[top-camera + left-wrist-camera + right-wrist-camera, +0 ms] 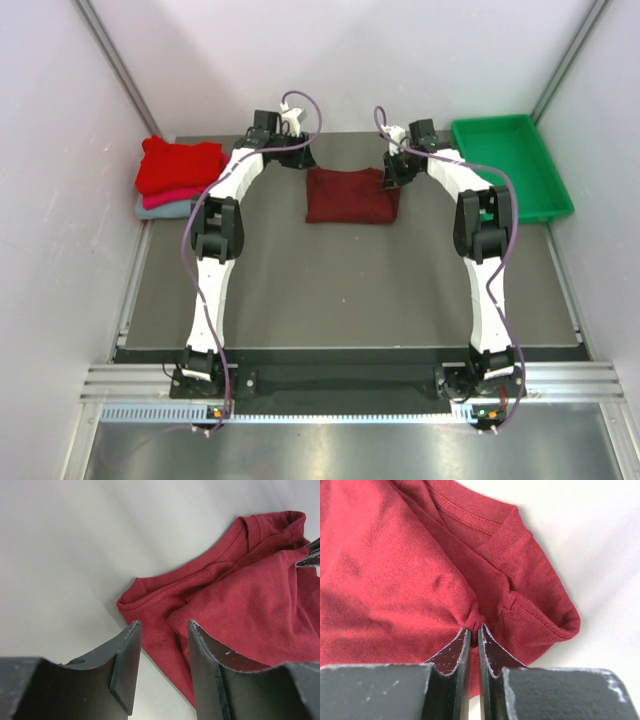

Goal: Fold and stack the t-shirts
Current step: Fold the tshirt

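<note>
Pretty basic booth, tbh: plain white matte walls (50,200) on the left, right and back, with slim metal corner posts (124,70) where they meet. The table (340,290) has a dark grey matte top, with an aluminium rail (570,380) along its near edge and brushed sheet metal (350,450) below that. Lighting's soft and even.

Fixtures and sundries, placed by the dark table (340,290)
Green plastic tray (512,165), one, at the table's far right corner; slotted metal rail (350,381), along its near edge; pale walls (60,200), enclosing its left, far and right sides.
</note>
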{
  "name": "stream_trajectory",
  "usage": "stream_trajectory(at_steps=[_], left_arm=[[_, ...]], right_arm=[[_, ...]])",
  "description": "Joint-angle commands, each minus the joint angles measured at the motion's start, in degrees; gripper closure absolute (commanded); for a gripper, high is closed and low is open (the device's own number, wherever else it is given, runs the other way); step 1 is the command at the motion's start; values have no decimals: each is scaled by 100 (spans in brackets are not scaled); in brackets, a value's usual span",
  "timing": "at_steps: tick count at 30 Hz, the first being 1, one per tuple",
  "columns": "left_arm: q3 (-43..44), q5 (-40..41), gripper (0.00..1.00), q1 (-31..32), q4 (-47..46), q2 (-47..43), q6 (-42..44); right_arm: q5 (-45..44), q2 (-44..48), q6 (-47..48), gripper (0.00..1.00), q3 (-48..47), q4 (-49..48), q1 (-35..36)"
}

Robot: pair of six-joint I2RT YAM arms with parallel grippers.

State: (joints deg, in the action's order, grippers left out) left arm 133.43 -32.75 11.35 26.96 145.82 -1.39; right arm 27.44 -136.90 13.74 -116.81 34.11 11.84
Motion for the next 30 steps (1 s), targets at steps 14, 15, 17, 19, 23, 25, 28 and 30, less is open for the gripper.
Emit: stream_trajectory(at_steps=[14, 15, 17, 19, 23, 25, 28, 30], left_arm=[[-220, -56, 55, 60, -226, -168, 86], [-220, -30, 55, 60, -226, -168, 86], [-229, 6, 55, 69, -226, -185, 86], [-238, 76, 54, 86, -235, -185, 86], [-238, 146, 46, 95, -261, -142, 86], [-221, 120, 45, 95, -305, -115, 86], [-107, 68, 42, 95, -437, 8, -28], [-36, 59, 41, 104, -525, 131, -98]], right_arm=[[-274, 59, -319, 97, -931, -695, -120], [-353, -20, -328, 98, -957, -721, -120], [-389, -117, -345, 98, -992, -748, -146], [-389, -249, -354, 97, -1001, -730, -146], [-424, -416, -486, 96, -1089, -695, -120], [-476, -390, -460, 84, -1054, -686, -120], [-696, -364, -574, 50, -1010, -712, -111], [-696, -294, -626, 46, -957, -704, -120]])
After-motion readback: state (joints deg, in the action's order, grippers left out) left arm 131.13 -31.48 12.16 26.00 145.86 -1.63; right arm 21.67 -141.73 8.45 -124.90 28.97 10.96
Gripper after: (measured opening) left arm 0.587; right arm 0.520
